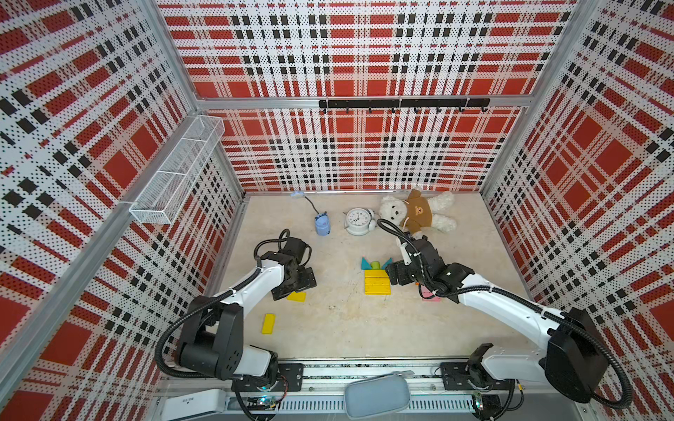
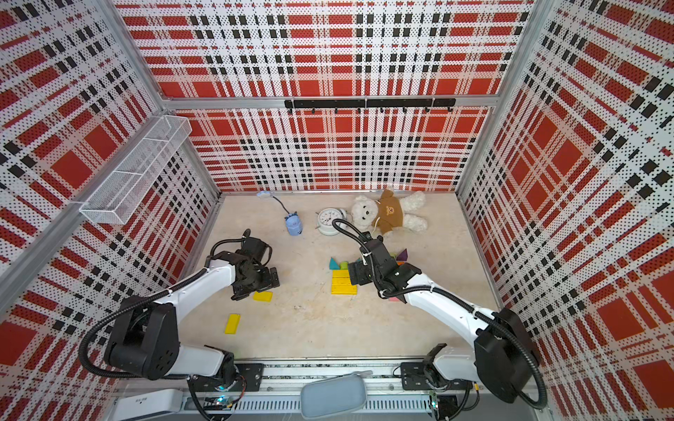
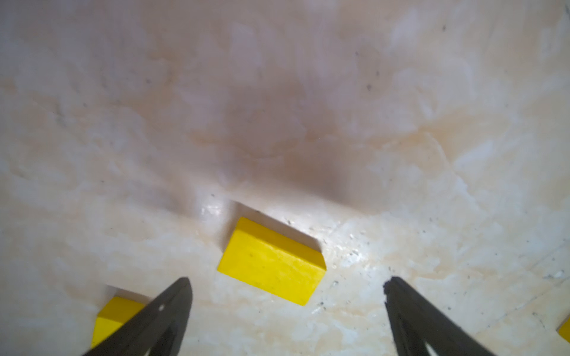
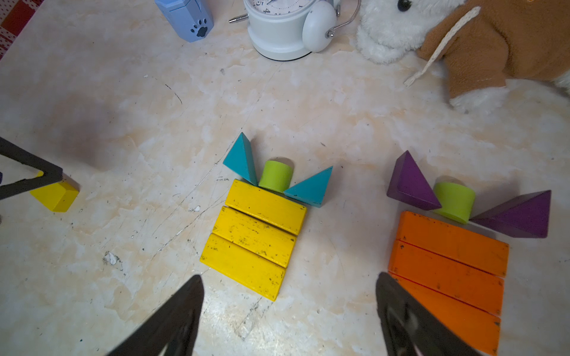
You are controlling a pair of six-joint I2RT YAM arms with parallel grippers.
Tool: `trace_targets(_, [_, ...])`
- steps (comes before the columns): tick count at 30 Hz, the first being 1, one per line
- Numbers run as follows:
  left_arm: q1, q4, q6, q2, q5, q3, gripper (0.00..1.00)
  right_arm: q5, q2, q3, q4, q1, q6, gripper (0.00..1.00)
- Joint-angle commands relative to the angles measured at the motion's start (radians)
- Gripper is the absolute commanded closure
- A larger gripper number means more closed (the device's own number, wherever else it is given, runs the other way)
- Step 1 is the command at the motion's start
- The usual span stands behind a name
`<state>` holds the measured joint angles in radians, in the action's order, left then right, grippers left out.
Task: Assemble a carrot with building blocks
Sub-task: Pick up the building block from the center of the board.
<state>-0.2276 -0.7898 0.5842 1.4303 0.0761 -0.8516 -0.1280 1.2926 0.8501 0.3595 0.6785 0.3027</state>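
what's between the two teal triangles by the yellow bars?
One lime-green stub sits between the teal triangles; the right wrist view shows it clearest.

Bright, wide-angle warp, left wrist blurry.

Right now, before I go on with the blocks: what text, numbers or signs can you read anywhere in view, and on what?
"5" on the dial of the white alarm clock, right wrist view; other numerals cut off or too small.
Paw print, no words, on the blue container.
Marking on the white box at the front rail: too blurred to read.
Building blocks: none.
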Motion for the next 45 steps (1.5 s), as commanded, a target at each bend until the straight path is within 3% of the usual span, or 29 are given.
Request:
trace_targets(1, [0.038, 0.038, -0.035, 0.035, -0.011, 0.001, 0.0, 0.003, -0.003, 0.0, -0.033, -0.001, -0.004, 0.1])
trace_targets(7, [-0.025, 0.077, -0.079, 0.128, -0.075, -0.007, 0.01, -0.012, -0.004, -0.002, -0.033, -0.002, -0.005, 0.1])
trace_targets(19, [-0.19, 0.025, 0.008, 0.143, 0.074, 0.007, 0.0, -0.012, 0.021, 0.007, -0.028, -0.001, -0.003, 0.12])
trace_targets(35, [-0.19, 0.046, 0.201, 0.112, 0.077, 0.041, 0.07, 0.017, 0.025, 0.002, -0.034, -0.001, -0.004, 0.15])
trace_targets(45, [-0.115, 0.065, 0.142, 0.082, 0.024, 0.069, 0.13, 0.032, 0.027, 0.003, -0.036, -0.001, -0.004, 0.15])
